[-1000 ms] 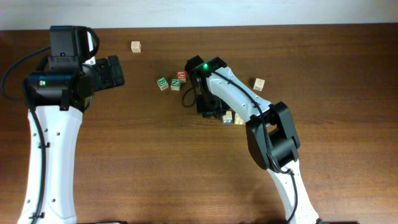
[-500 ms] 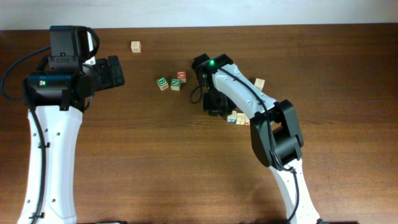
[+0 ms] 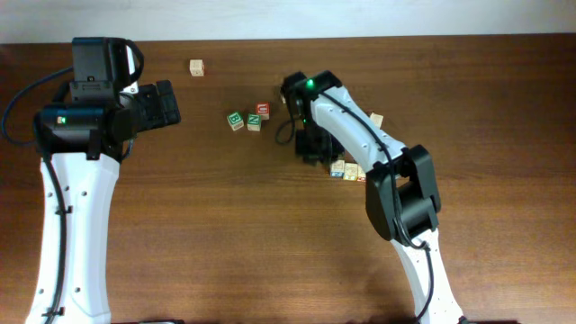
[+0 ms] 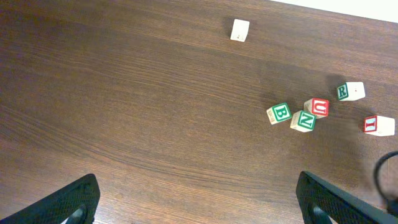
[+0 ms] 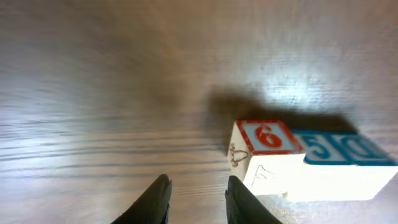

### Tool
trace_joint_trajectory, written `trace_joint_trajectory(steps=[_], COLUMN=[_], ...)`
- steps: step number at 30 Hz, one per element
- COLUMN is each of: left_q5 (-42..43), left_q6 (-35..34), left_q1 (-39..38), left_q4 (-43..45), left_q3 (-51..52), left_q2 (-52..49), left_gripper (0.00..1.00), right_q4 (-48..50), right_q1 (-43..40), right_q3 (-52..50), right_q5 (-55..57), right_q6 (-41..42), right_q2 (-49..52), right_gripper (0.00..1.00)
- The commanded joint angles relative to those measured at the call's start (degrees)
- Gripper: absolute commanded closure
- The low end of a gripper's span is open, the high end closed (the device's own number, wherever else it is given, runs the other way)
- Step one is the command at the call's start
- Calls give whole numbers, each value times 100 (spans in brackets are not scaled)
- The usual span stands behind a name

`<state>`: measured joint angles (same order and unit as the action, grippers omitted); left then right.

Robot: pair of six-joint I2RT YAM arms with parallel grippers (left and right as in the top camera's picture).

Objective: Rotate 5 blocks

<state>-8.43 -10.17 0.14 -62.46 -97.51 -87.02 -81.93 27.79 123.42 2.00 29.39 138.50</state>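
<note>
Right pincer point(image 5: 196, 202) narrowly parted, empty.

Red-6 block point(image 5: 268, 137): flat, just ahead-right of the right gripper point(image 5: 197, 180) jaws, outside them, touching the blue-lettered block point(image 5: 339, 149) on its right. Green B block point(image 4: 280, 113), green N block point(image 4: 303, 121) and red U block point(image 4: 319, 107): clustered well ahead of the left gripper point(image 4: 198, 186) jaws, toward the right side.

Matt wooden blocks point(image 4: 280, 113) (printed faces) on grained wooden table point(image 4: 124, 124).
</note>
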Motion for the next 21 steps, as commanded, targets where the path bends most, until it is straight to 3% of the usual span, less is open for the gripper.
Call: trace_joint_trajectory(steps=[1, 7, 21], left_q5=[-61, -61, -61], left_q6=[-72, -70, -72], left_q1=[31, 31, 31], left_q4=[-4, -4, -4], left_q3=[-96, -96, -96], left_q2=[-42, -42, -42], left_gripper=[1, 1, 1], right_q4=[-197, -402, 269], right_q1=[-205, -776, -2002], right_q3=[780, 1836, 1661], right_q5=[-74, -24, 129], right_q6=[-267, -715, -944], right_q2=[-319, -326, -201], right_gripper=[69, 69, 63])
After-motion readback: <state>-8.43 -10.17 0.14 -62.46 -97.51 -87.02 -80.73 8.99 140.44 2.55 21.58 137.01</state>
